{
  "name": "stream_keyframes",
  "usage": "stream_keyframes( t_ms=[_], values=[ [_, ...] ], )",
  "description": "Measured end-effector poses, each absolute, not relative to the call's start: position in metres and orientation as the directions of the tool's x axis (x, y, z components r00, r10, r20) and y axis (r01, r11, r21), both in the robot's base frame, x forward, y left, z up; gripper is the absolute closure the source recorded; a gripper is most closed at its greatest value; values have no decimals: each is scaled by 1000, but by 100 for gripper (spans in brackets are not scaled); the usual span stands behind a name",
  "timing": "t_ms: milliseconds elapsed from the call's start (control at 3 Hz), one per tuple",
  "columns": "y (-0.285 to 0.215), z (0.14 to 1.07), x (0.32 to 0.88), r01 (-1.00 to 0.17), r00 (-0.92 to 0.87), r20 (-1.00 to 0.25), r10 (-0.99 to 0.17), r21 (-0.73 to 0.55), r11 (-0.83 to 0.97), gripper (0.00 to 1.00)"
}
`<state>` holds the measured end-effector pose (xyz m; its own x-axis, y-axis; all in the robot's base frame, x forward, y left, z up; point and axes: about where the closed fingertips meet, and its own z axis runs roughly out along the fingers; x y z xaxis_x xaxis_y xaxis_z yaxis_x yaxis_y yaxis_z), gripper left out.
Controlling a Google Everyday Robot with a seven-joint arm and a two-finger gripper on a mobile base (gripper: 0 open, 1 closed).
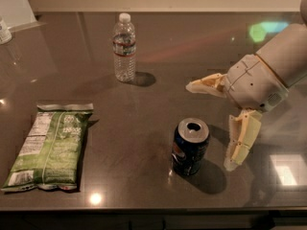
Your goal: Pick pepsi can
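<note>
Chips in a green bag lie flat on the dark bench, far to the left of our hand. Next we see a clear bottle standing upright, left of the hand and further back. The can stands upright, near the front edge, just left of the hand's lower finger and apart from it, below the upper finger. Our hand hangs at the right, released, its two pale fingers spread wide.
</note>
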<state>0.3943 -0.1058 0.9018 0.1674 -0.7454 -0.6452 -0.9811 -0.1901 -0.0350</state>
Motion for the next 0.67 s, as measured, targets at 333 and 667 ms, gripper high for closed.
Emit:
stream_keyframes(
  t_ms=[333, 667],
  values=[
    [-100, 896, 388, -971, 194, -668, -719, -27, -237, 0],
    [-98, 890, 384, -960, 220, -689, -691, -27, -280, 0]
  ],
)
